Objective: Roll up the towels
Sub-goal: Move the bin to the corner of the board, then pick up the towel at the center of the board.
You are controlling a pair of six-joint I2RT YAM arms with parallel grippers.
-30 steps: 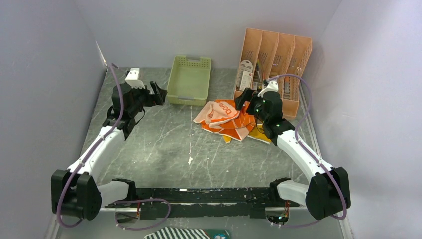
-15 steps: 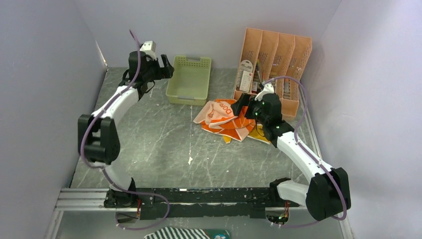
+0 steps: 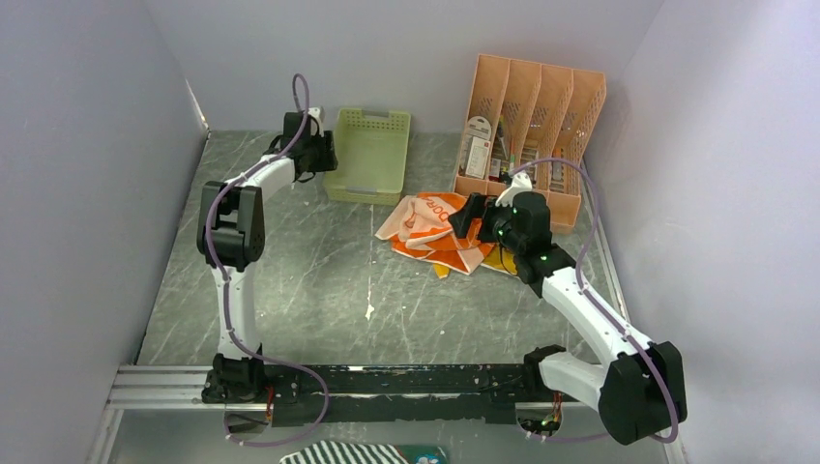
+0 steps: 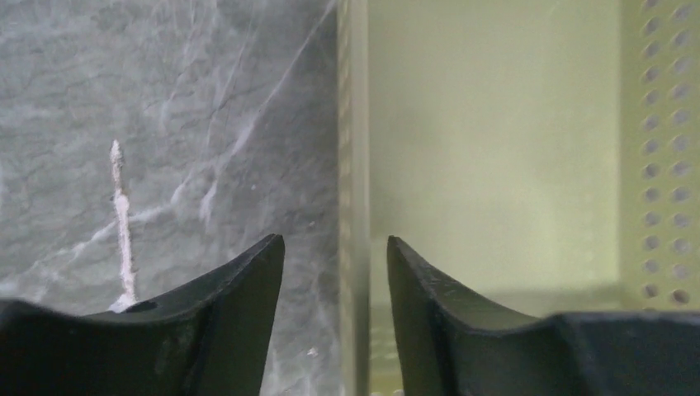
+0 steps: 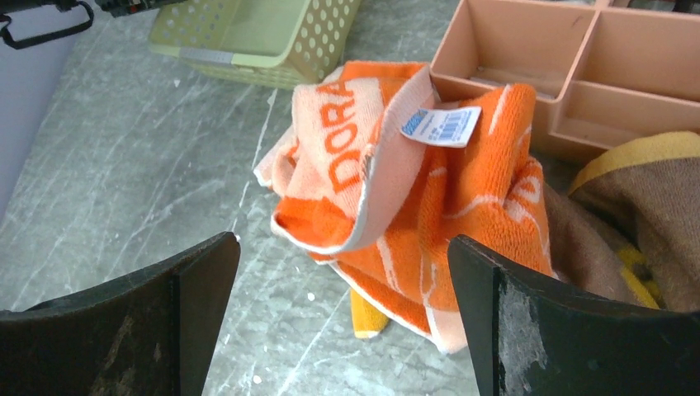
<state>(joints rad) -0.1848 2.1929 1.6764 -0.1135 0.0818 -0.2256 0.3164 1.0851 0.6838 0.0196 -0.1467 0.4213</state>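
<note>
The orange towel (image 3: 432, 230) lies crumpled on the grey table (image 3: 319, 280), at about 1 o'clock from the table's middle. Its peach hem is folded over, so only part of the lettering shows, and a barcode label (image 5: 440, 125) sits on top. The yellow-tan towel (image 5: 640, 206) is bunched against the orange one at its 4 o'clock, partly tucked under it.

The towels' far edge, at 1 o'clock, butts against the front lip of the peach organizer (image 3: 534, 101), so there is little room there. The green basket (image 3: 366, 191) stands just beyond the orange towel's 11 o'clock corner. From 6 round to 9 o'clock of the heap the tabletop lies bare out to the left wall.

The right gripper (image 3: 464, 215) hangs low over the heap's 3 o'clock side, its jaws spread wide to either side of the orange towel and gripping nothing. The left gripper (image 4: 334, 247) is at the basket's 9 o'clock wall. Its fingers stand astride the rim with a gap on each side, one outside over the table and one inside the basket, and they clasp nothing.
</note>
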